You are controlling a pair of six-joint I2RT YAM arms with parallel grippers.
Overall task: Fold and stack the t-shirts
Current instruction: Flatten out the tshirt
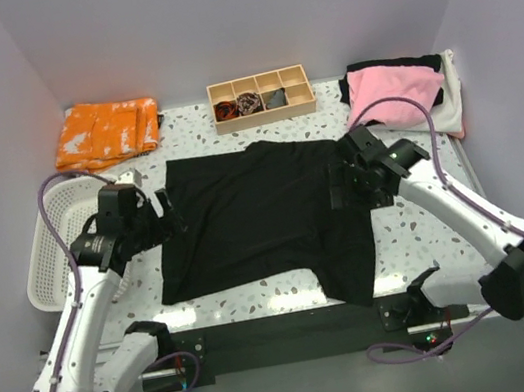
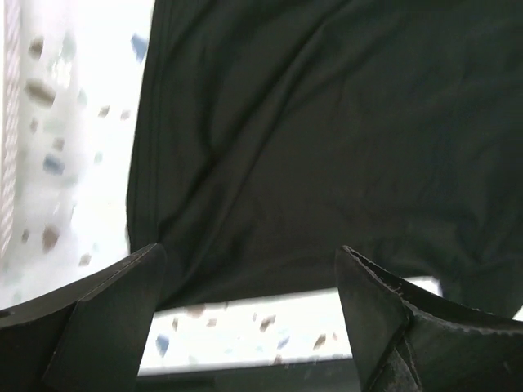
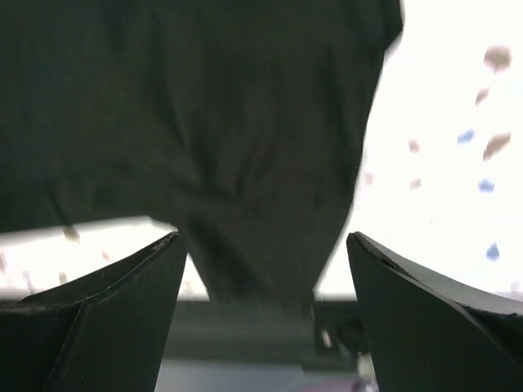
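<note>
Speckled table (image 1: 410,231) bears a limp black t-shirt (image 1: 256,217); your left gripper (image 1: 166,218) at nine and right gripper (image 1: 340,190) at three are spread empty. Pinch its side edges.

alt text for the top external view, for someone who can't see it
A large black t-shirt lies spread on a speckled table, with the left gripper and right gripper at its opposite side edges. Behind it sit an orange cloth, a wooden compartment tray and a pile of pink, black and white shirts; a white basket stands on the left.
</note>
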